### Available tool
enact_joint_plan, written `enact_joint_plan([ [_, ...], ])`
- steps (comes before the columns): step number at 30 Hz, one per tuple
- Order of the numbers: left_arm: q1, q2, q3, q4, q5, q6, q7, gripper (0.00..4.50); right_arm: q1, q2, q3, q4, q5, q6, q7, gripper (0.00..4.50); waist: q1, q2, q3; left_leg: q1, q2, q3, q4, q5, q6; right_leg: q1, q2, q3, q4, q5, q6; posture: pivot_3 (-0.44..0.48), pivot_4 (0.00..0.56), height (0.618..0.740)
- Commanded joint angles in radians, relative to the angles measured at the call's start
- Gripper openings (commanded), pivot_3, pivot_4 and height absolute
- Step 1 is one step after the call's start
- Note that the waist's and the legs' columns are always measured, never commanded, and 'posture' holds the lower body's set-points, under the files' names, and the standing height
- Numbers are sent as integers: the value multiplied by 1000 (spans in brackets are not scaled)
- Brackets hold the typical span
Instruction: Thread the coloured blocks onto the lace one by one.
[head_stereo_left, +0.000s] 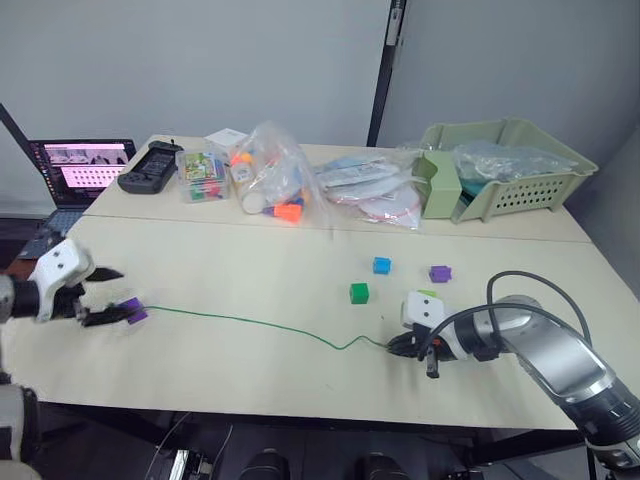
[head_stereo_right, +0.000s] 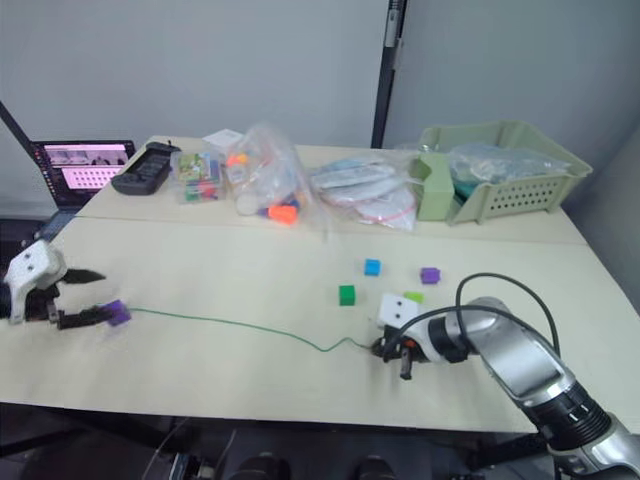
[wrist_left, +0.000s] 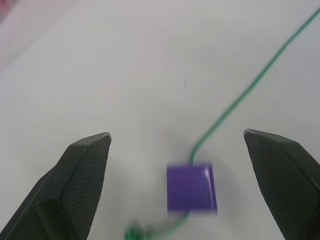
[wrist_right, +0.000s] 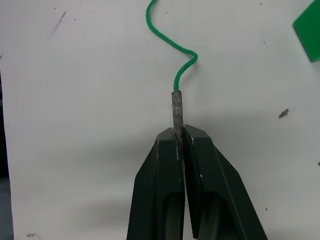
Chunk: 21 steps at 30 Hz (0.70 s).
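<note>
Our right hand (wrist_right: 180, 137) is clenched on the lace's (head_stereo_left: 260, 324) stiff grey tip (wrist_right: 177, 107) near the table's (head_stereo_left: 250, 275) front edge. The green cord runs flat toward the left edge, where one purple block (wrist_left: 191, 187) sits threaded between our left hand's (head_stereo_left: 112, 296) parted fingers. The loose green block (head_stereo_left: 359, 292) lies just beyond the tip, near our right arm.

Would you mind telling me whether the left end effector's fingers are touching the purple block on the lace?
Apart. In the left wrist view both fingers stand wide of the purple block, with bare table between; the lace runs through the block.
</note>
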Motion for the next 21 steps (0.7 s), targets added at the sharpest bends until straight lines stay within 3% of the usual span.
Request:
enact_joint_plan([
  [1, -44, -48, 7, -127, -50, 82, -77, 4466, -19, -4, -31, -29, 14, 7, 4, 0, -4, 0, 0, 0, 0, 0, 0, 0, 0, 0, 0, 0, 0, 0, 0, 0, 150, 734],
  [4, 27, -146, -55, -424, -138, 216, -106, 4466, -34, -3, -29, -57, 34, 55, 12, 0, -11, 0, 0, 0, 0, 0, -1, 0, 0, -1, 0, 0, 0, 0, 0, 0, 150, 734],
  [10, 168, -395, -158, -857, -143, 306, 48, 4466, -61, -4, -18, -100, 59, 121, 16, 0, -18, 0, 0, 0, 0, -4, -1, 0, 0, -1, 0, 1, 2, 1, 0, 0, 150, 734],
  [16, 218, -568, -311, -988, -110, 386, 127, 4466, -85, -2, -11, -118, 62, 141, 18, 0, -26, 1, -1, 0, -1, -5, -1, 0, 0, 0, 1, 1, 1, 1, 0, 0, 150, 734],
  [21, 264, -611, -375, -1028, -92, 388, 149, 4466, -106, -7, -8, -139, 68, 167, 21, 0, -29, 1, -1, 0, -1, -5, -1, 0, 0, 0, 1, 1, 1, 1, 0, 0, 150, 734],
])
